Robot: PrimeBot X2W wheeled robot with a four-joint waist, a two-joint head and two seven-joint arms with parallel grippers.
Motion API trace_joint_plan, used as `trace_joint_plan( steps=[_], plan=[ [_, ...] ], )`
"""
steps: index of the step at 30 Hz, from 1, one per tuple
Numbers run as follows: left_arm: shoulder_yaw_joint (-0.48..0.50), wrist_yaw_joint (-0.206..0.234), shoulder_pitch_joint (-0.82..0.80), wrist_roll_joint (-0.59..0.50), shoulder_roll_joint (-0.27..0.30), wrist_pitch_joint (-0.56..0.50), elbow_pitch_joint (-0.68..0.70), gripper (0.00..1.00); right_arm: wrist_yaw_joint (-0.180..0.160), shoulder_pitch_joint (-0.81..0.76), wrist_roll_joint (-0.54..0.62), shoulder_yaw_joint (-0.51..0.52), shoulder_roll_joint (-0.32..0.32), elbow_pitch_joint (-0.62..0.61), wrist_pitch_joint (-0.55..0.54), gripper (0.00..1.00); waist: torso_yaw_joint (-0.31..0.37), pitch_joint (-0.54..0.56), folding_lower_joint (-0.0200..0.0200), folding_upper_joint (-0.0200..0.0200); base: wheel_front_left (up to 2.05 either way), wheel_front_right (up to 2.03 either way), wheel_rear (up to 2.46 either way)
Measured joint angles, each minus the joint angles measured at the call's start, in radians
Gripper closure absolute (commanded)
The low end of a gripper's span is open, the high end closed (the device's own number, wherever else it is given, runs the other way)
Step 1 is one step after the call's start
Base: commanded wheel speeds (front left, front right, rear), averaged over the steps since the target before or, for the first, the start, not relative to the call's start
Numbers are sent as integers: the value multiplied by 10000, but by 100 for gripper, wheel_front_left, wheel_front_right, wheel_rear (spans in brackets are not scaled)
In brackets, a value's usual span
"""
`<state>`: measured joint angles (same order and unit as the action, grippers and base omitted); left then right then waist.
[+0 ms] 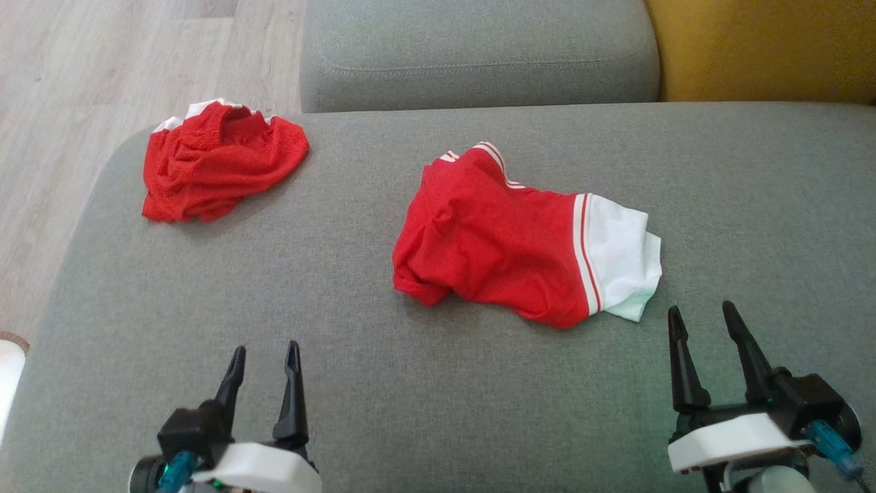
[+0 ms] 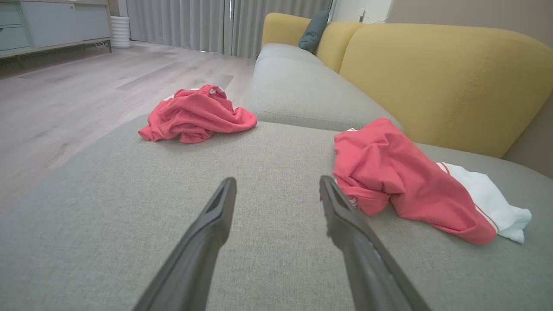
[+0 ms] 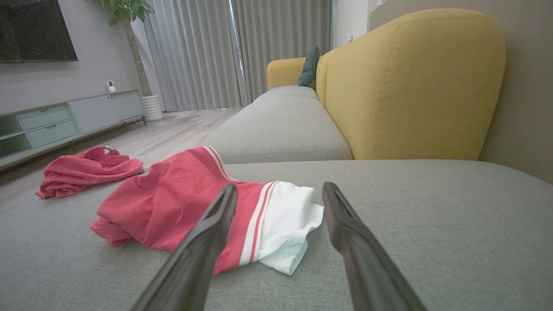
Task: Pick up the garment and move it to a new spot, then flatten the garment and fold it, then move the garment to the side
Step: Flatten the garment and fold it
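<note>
Head view: garment (image 1: 506,239) is seen crumpled mid-way across the cushion (image 1: 410,383); red bundle (image 1: 219,161) is bunched far left.
Left wrist view: left gripper (image 2: 277,179) is held open, empty, over the cushion.
Right wrist view: right gripper (image 3: 280,185) is spread, empty, before the garment's white end.

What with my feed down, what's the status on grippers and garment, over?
Both open, empty: left gripper, right gripper. Red-and-white garment crumpled on grey cushion, untouched. Second red garment apart, far left.
</note>
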<state>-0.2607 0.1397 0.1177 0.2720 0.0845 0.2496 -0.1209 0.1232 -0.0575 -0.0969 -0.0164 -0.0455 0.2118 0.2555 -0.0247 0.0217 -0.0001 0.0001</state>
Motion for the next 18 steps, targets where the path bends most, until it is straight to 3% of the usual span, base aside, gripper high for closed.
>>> trace_joint_plan(
  steps=[18],
  plan=[
    [161, -236, 216, -293, -222, 0, -25, 0, 0, 4, 4, 13, 2, 59, 0, 0, 36, -43, 0, 0, 0, 0, 0]
  ],
)
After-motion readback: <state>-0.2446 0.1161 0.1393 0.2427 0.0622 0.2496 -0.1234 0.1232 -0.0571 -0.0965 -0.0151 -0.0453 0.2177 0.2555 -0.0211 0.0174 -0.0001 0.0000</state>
